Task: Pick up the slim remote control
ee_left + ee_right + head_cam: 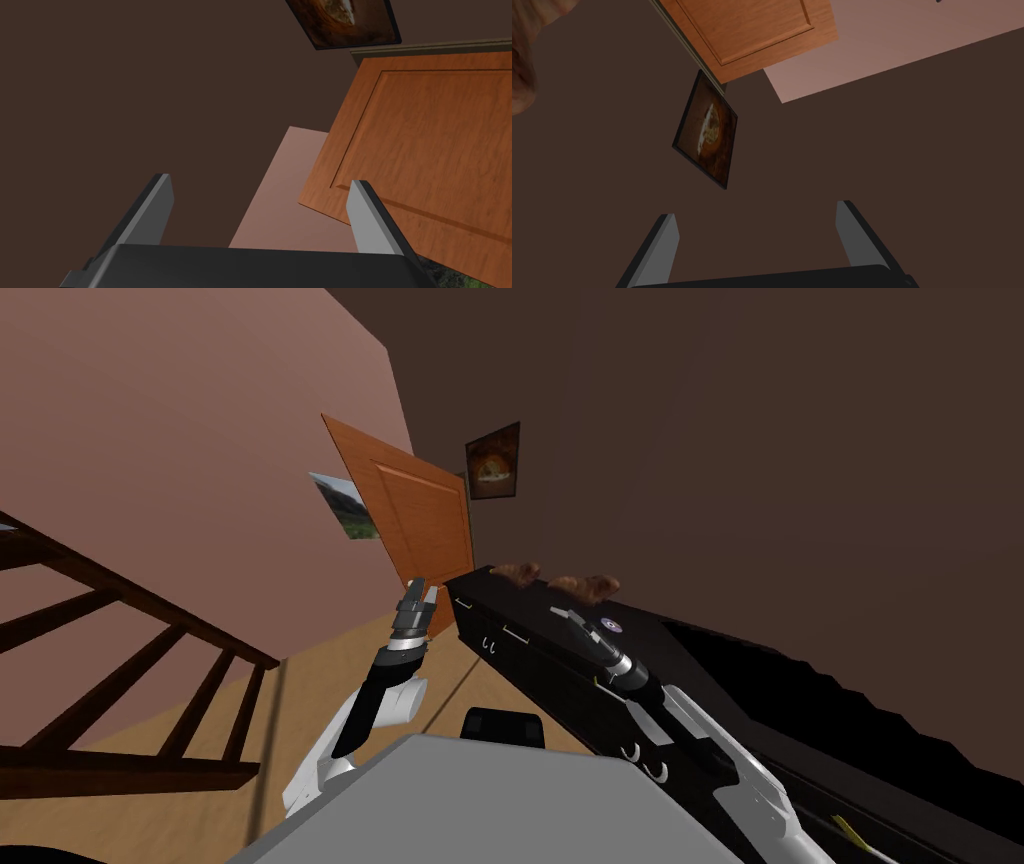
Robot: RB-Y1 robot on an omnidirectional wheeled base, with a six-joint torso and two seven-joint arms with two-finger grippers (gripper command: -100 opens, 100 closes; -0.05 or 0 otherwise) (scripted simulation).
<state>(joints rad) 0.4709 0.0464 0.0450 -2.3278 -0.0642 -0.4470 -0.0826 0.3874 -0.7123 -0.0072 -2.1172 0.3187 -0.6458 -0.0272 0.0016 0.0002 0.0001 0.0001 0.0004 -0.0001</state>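
Close in on your left side, the left gripper [420, 591] is hanging raised in the air, its blades standing well apart with nothing between them. You are not needing it for this step, so be leaving it alone. Near it, to the right, a long dark cabinet [540, 673] is running away from you, and your right arm is reaching along its top. The right gripper [568, 616] is hovering over that top, jaws likewise apart and empty, and it is aiming up at the wall rather than down at the surface. A small round disc [610, 626] is lying just beside it, and some brown lumps [590, 585] are sitting farther along, near the far end. Where the slim remote control is lying I cannot tell — dark on the dark top seems likeliest. So, to my mind, you are wanting to tip the right wrist downward first, until the cabinet's top is coming into its camera. Then find the remote and line the blades across its narrow width — not its length — before lowering. Beyond the cabinet an orange-brown door [420, 518] is showing, with a framed picture [493, 460] hanging on the brown wall beside it.
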